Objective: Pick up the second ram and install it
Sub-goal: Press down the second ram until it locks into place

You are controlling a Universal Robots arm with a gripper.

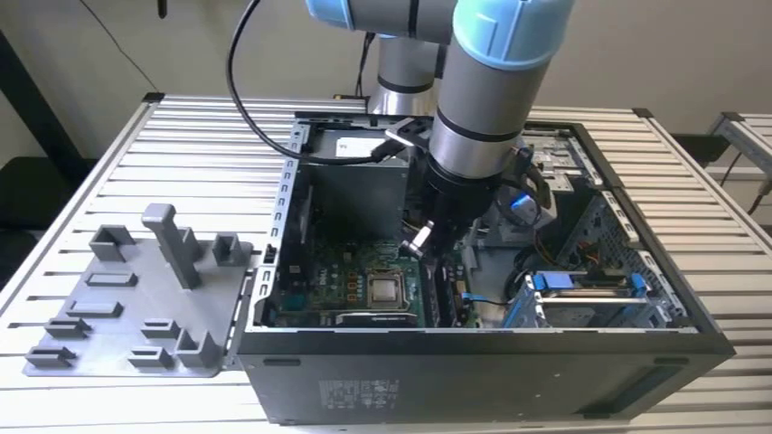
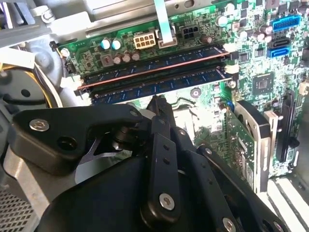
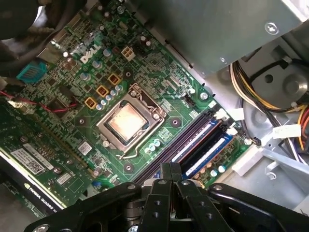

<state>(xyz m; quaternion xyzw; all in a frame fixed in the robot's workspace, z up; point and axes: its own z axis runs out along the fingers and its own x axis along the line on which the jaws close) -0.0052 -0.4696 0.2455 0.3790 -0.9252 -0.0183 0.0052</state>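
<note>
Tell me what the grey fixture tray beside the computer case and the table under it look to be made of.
Fixture tray: likely moulded or printed plastic, matte grey, judging by its dull uniform surface and blocky posts. Table: probably metal, perhaps aluminium, given its pale ribbed slats with a soft sheen.

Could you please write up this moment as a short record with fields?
gripper: shut, low inside the computer case, right over the memory slots
second ram: lying along its slot, just beyond the gripper's tip; whether they touch cannot be told
other stick: in the neighbouring slot, parallel to it
held: nothing seen in the gripper
processor: in its socket on the motherboard, apart from the gripper
grey fixture: on the table, at the exterior view's left of the case
</note>
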